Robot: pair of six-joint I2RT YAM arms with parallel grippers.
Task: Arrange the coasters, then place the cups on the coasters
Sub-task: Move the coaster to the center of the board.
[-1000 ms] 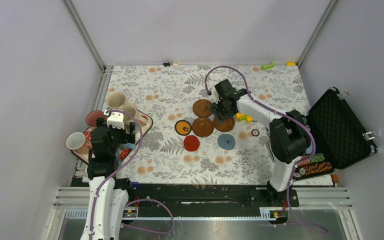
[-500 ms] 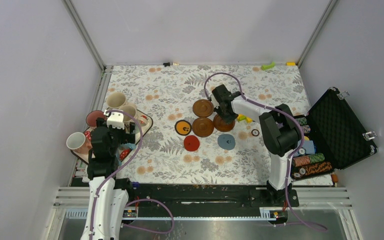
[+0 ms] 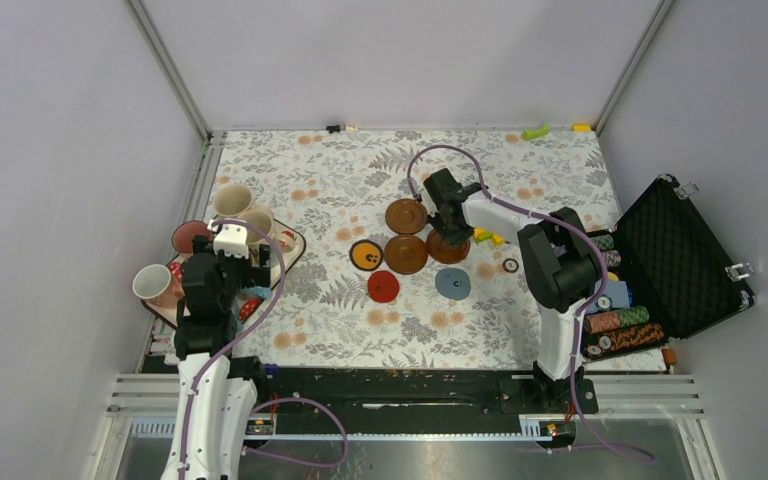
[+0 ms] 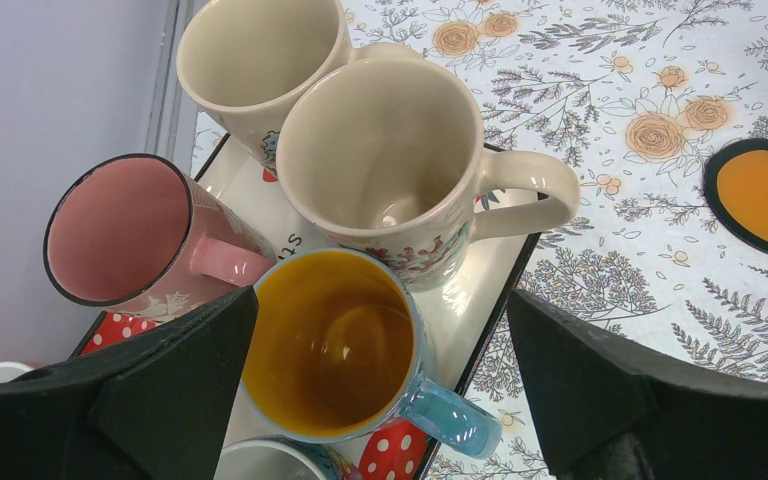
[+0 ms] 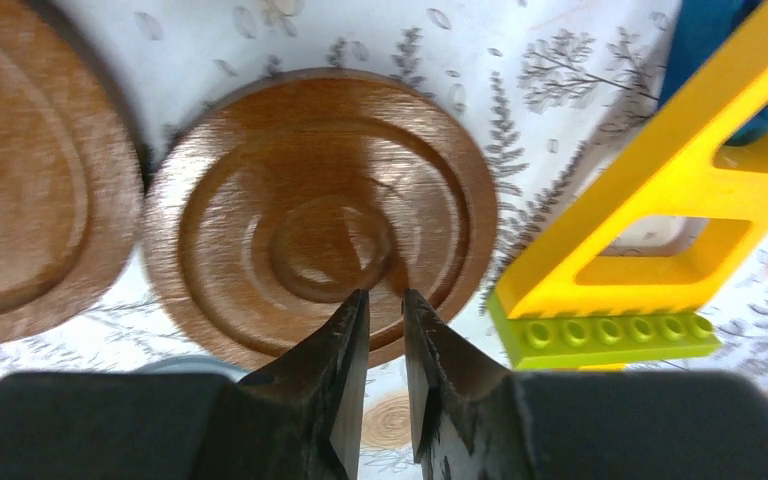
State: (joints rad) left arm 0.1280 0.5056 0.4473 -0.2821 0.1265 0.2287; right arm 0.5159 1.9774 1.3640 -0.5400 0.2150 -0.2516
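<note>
Three dark brown coasters (image 3: pixel 405 216) (image 3: pixel 406 254) (image 3: pixel 450 256) lie mid-table, with the orange one (image 3: pixel 366 255), the red one (image 3: pixel 383 286) and the grey-blue one (image 3: pixel 452 283) nearby. My right gripper (image 3: pixel 448 232) points down on the rightmost brown coaster (image 5: pixel 260 180). Its jaws (image 5: pixel 385 295) stand a narrow slit apart, tips at the coaster's face, nothing between them. The cups crowd a tray (image 4: pixel 485 290) at the left: two cream (image 4: pixel 380 150) (image 4: pixel 260 50), two pink (image 4: pixel 120 230), one blue with a yellow inside (image 4: pixel 325 345). My left gripper (image 4: pixel 380 300) hangs wide open above the blue cup.
A yellow brick (image 5: pixel 660 200) lies right beside the coaster under my right gripper. A small dark ring (image 3: pixel 511 265) sits to its right. An open black case (image 3: pixel 685 255) with poker chips (image 3: pixel 620 325) stands at the right edge. A pink cup with a white inside (image 3: pixel 152 283) stands at the tray's left.
My right gripper came down onto the rightmost brown coaster and its jaws narrowed from wide to a slit. It is still moving. The left arm has not moved.
</note>
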